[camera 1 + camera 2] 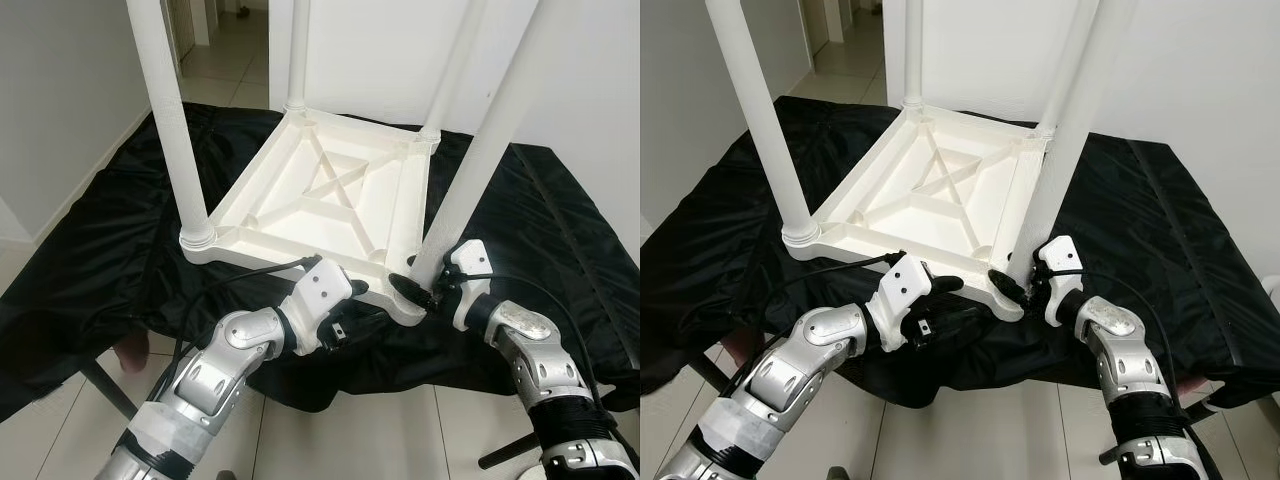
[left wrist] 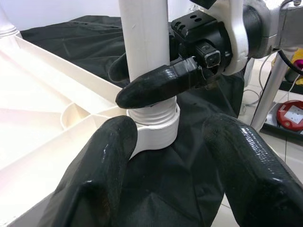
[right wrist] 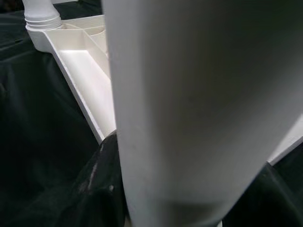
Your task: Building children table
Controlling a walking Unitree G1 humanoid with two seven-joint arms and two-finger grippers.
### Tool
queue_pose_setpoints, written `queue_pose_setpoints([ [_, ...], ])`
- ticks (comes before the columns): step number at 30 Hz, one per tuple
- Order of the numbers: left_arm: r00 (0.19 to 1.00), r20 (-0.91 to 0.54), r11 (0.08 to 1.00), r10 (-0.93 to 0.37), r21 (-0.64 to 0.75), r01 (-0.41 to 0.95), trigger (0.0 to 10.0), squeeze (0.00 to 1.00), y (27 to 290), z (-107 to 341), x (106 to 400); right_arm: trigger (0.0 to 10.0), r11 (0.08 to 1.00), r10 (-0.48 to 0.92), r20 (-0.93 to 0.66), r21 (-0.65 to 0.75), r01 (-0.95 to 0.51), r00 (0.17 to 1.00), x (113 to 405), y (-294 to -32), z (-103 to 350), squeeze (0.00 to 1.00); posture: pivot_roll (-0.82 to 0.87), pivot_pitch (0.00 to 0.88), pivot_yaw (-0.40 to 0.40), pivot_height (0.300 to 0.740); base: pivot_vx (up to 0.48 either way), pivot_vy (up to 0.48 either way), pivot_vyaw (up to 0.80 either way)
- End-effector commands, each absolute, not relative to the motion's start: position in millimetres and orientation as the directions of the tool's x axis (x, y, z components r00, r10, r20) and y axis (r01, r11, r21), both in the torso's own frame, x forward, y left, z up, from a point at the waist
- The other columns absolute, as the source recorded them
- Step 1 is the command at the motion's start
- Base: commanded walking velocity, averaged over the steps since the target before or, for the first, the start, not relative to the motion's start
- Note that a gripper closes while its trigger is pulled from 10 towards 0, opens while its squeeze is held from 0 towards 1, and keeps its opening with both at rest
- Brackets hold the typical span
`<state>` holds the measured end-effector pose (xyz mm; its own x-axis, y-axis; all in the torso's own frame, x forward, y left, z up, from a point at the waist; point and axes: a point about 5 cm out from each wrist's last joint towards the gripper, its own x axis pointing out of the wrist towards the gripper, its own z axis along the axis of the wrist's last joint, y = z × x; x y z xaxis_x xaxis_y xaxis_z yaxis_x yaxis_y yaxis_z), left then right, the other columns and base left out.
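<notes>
A white plastic children's table (image 1: 320,190) lies upside down on a black cloth (image 1: 120,220), its legs pointing up. My right gripper (image 1: 425,285) is shut on the near-right leg (image 1: 480,150) just above its socket (image 2: 154,130) at the table's near corner. In the left wrist view one of its fingers (image 2: 151,87) lies across that leg (image 2: 144,38). In the right wrist view the leg (image 3: 199,109) stands close up between the fingers. My left gripper (image 1: 352,310) is open, low at the table's near edge, pointing at the socket; its fingers (image 2: 94,179) hold nothing.
Three other legs stand in their corners, the near-left one (image 1: 175,120) tallest in view. The cloth covers a low stand over a tiled floor (image 1: 380,430). White walls rise behind, with a doorway (image 1: 215,40) at back left. A red object (image 2: 291,111) lies on the floor.
</notes>
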<state>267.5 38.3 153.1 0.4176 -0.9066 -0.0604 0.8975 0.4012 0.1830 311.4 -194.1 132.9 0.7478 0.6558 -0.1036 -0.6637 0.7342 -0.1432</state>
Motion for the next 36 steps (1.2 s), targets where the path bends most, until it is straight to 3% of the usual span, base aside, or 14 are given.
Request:
queue_pose_setpoints([
  [1,0.366,-0.066,0.349,-0.928,0.186,0.919,10.0,0.00,37,153,263,0.0,0.718,0.660,-0.161,-0.152,-0.679,0.734,309,-196,124,0.00,0.02,0.008,-0.067,0.740,0.000,0.000,0.00],
  [7,0.366,-0.058,0.349,-0.929,0.194,0.917,10.0,0.00,36,156,268,0.0,0.722,0.663,-0.149,-0.130,-0.680,0.733,308,-198,119,0.00,0.01,0.000,-0.058,0.740,0.000,0.000,0.00],
  [8,0.366,-0.054,0.350,-0.929,0.195,0.916,10.0,0.00,36,157,269,10.0,0.734,0.655,-0.144,-0.113,-0.670,0.742,308,-197,118,0.00,0.01,0.000,-0.056,0.740,0.000,0.000,0.00],
  [17,0.369,-0.053,0.352,-0.928,0.197,0.915,10.0,0.00,35,156,273,10.0,0.803,0.587,-0.098,-0.051,-0.593,0.804,308,-187,115,0.00,0.00,0.000,-0.053,0.740,0.000,0.000,0.00],
  [20,0.370,-0.052,0.353,-0.928,0.197,0.915,10.0,0.00,34,156,274,10.0,0.886,0.459,-0.059,-0.038,-0.462,0.886,310,-183,119,0.00,0.00,0.000,-0.053,0.740,0.000,0.000,0.00],
  [28,0.371,-0.054,0.354,-0.927,0.196,0.914,10.0,0.00,34,154,274,10.0,0.945,0.327,-0.028,-0.012,-0.328,0.944,307,-176,123,0.00,-0.01,0.000,-0.049,0.740,0.000,0.000,0.00],
  [36,0.393,-0.052,0.376,-0.918,0.202,0.904,10.0,0.00,37,154,279,10.0,0.999,-0.033,-0.020,0.003,0.033,0.999,288,-161,118,0.00,-0.01,0.019,-0.053,0.740,0.000,0.000,0.00],
])
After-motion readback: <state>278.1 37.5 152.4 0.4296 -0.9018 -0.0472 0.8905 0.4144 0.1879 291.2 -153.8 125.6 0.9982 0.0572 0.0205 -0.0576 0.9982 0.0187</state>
